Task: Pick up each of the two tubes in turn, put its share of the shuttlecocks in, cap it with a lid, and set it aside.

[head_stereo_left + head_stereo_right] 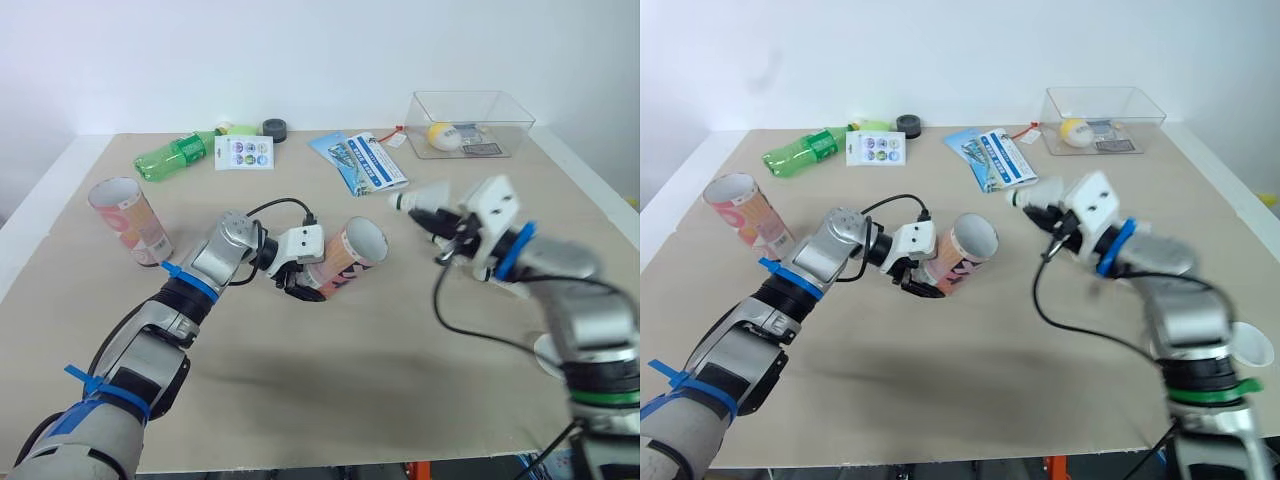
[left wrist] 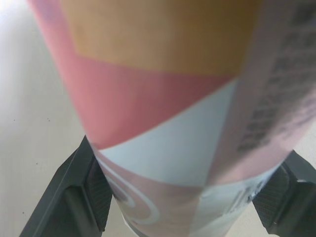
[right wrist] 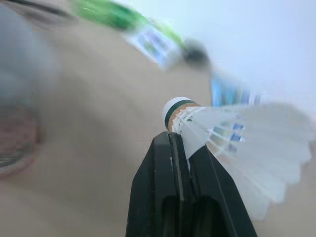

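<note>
My left gripper [image 1: 300, 283] is shut on a pink and orange tube [image 1: 349, 256], held tilted above the table with its open mouth toward the right; the tube's printed wall [image 2: 163, 123] sits between both pads. My right gripper [image 1: 438, 228] is shut on a white shuttlecock [image 1: 418, 197], cork tip [image 3: 174, 107] pointing at the tube, a short way right of its mouth. A second tube [image 1: 128, 220] stands upright on the table at the far left. A white lid [image 1: 1250, 345] lies beside my right arm.
At the back lie a green bottle [image 1: 174, 155], a sticker card [image 1: 244, 152], a dark round lid [image 1: 274, 128] and a blue leaflet [image 1: 359, 160]. A clear box [image 1: 470, 123] with a yellow ball stands back right.
</note>
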You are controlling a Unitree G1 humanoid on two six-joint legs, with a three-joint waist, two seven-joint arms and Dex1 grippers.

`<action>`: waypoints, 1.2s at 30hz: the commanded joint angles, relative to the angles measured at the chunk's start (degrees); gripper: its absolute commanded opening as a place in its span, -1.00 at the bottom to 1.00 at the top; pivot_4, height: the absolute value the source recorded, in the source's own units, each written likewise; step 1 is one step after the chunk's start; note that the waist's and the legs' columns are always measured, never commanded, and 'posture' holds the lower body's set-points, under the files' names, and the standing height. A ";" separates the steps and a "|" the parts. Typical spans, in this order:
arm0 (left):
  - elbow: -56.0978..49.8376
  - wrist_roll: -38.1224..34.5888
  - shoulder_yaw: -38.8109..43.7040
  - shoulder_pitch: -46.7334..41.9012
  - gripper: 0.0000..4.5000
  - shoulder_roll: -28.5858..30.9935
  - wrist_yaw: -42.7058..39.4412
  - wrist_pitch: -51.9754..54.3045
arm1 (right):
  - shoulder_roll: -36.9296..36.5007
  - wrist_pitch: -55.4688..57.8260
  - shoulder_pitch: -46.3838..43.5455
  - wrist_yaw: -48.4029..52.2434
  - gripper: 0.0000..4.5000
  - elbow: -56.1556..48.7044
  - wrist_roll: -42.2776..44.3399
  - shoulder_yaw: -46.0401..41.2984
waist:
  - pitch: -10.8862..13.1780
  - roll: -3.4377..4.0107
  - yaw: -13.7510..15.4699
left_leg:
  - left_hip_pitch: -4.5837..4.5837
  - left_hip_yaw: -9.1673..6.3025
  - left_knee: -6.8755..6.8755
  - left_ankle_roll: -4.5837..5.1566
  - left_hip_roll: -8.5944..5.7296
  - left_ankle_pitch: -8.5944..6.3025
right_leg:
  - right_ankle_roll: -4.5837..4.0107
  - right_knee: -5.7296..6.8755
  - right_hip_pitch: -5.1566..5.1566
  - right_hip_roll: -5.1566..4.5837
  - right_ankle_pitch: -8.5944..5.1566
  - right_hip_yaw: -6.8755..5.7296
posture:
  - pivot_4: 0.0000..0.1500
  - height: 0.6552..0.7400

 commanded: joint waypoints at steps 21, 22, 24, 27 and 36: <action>-2.13 0.49 -0.37 0.47 0.46 -0.82 -0.77 3.64 | -2.13 -23.38 -11.48 21.71 -0.60 3.46 -7.75 12.03 | 0.04 -0.12 0.26 | -0.07 -0.01 -0.03 0.00 -0.01 -0.03 | -0.17 0.00 -0.05 -0.10 -0.04 0.00 | 1.00 1.00; -2.15 0.49 -0.37 0.49 0.46 -0.85 -0.76 3.68 | -1.81 -22.64 -11.78 21.78 -0.39 3.12 -6.71 11.63 | 0.04 -0.12 0.26 | -0.06 -0.01 -0.03 0.00 -0.01 -0.03 | -0.19 0.01 -0.05 -0.10 -0.02 0.00 | 1.00 1.00; -2.15 0.50 -0.37 0.52 0.46 -0.83 -0.75 3.70 | -1.77 -20.43 -12.34 21.86 0.08 2.40 -4.28 10.19 | 0.04 -0.12 0.27 | -0.06 -0.03 -0.03 0.00 -0.01 -0.03 | -0.22 0.01 -0.04 -0.10 -0.01 -0.02 | 1.00 1.00; -1.88 0.59 -0.35 0.54 0.46 -0.76 -0.65 3.56 | -3.25 -13.69 -11.46 21.91 0.71 0.57 1.73 6.48 | 0.05 -0.13 0.34 | -0.07 -0.05 -0.03 0.00 -0.02 -0.03 | -0.31 0.01 -0.03 -0.15 0.04 -0.05 | 1.00 1.00; -0.34 1.23 -0.62 0.30 0.46 -0.95 -0.19 1.77 | -4.37 17.38 8.24 4.25 0.99 1.19 19.13 -21.59 | 0.08 -0.30 0.66 | -0.20 -0.25 -0.03 0.00 -0.06 -0.07 | -0.49 -0.11 0.04 -0.38 0.05 -0.27 | 1.00 1.00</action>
